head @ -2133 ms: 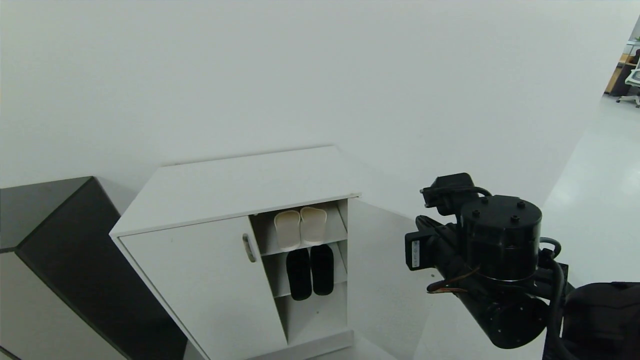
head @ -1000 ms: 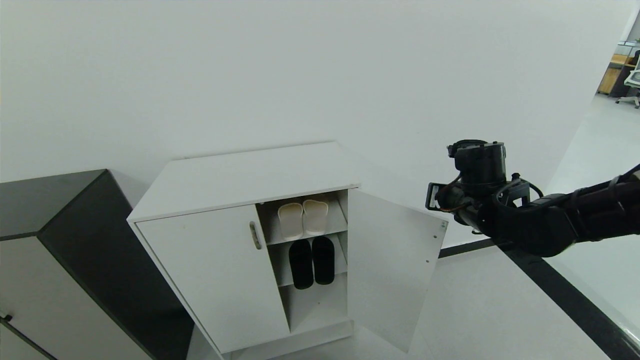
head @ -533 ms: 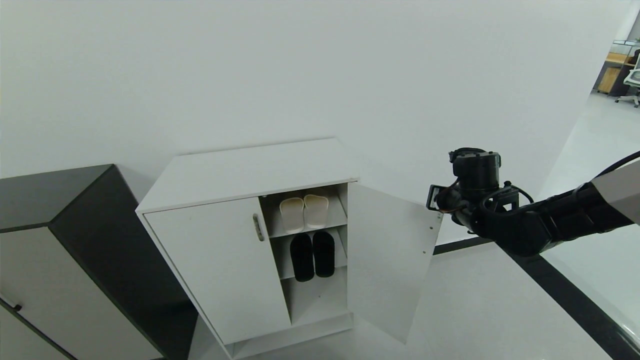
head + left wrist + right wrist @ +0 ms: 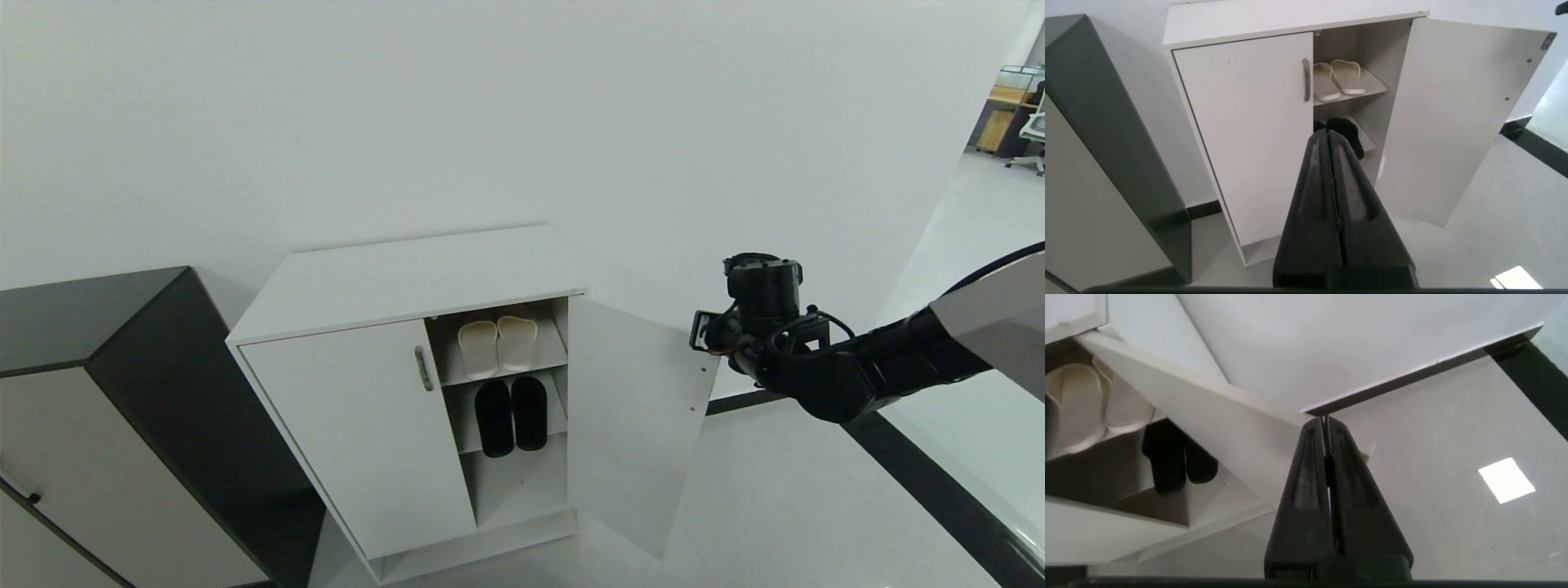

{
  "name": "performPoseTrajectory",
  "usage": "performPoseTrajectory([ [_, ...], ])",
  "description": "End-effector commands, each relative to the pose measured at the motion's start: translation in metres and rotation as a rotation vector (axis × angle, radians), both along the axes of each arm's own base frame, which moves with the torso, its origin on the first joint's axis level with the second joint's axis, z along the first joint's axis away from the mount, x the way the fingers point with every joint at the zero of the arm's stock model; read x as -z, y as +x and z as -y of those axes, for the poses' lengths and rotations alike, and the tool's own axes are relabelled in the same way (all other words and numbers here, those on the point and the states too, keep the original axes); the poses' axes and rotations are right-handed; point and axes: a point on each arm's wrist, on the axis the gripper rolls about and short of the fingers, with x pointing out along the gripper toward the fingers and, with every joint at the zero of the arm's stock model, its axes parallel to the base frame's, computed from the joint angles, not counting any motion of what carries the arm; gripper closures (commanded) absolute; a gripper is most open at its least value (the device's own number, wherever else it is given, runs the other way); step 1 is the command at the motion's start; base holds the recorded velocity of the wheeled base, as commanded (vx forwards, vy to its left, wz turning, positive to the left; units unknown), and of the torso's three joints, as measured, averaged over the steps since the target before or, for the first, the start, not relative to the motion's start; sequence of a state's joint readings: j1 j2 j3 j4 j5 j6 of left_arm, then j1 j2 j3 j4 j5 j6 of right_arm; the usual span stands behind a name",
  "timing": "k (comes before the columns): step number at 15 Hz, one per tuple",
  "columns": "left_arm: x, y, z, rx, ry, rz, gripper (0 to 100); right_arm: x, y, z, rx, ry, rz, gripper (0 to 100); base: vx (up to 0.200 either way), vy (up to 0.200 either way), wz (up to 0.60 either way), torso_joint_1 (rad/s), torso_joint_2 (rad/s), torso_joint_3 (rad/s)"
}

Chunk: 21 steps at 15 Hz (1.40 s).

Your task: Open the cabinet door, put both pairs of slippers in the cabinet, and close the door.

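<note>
Door (image 4: 637, 425) open: light, stiff panel, likely swings easily; push outer face near free edge. Right gripper (image 4: 1325, 425) fingers together beside that edge; left gripper (image 4: 1327, 135) likewise together.

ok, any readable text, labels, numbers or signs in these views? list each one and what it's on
None: no word, label, number or sign can be read in any view.
The white cabinet, its open door, the white slippers, the black slippers and the dark cabinet show plain surfaces with no print.
</note>
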<state>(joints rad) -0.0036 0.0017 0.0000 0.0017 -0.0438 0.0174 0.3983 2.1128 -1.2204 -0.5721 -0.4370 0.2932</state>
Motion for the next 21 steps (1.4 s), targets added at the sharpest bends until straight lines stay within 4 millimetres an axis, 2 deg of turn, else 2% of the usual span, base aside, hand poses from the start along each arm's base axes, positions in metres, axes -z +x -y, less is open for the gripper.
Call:
performPoseTrajectory([
  [1, 0.000, 0.000, 0.000, -0.001, -0.001, 0.000, 100, 0.011, 0.007, 0.001, 0.009, -0.009, -0.020, 100, 0.000, 0.000, 0.00, 0.000, 0.00, 0.000],
  [4, 0.000, 0.000, 0.000, -0.001, -0.001, 0.000, 100, 0.024, 0.016, 0.004, 0.025, -0.012, -0.019, 100, 0.000, 0.000, 0.00, 0.000, 0.00, 0.000],
  [14, 0.000, 0.000, 0.000, -0.001, -0.001, 0.000, 100, 0.028, 0.014, 0.004, 0.016, -0.020, -0.034, 100, 0.000, 0.000, 0.00, 0.000, 0.00, 0.000],
  [17, 0.000, 0.000, 0.000, -0.001, -0.001, 0.000, 100, 0.025, 0.005, -0.002, -0.005, -0.029, -0.047, 100, 0.000, 0.000, 0.00, 0.000, 0.00, 0.000],
  [21, 0.000, 0.000, 0.000, -0.001, -0.002, 0.000, 100, 0.019, -0.034, -0.032, -0.114, -0.056, -0.098, 100, 0.000, 0.000, 0.00, 0.000, 0.00, 0.000],
])
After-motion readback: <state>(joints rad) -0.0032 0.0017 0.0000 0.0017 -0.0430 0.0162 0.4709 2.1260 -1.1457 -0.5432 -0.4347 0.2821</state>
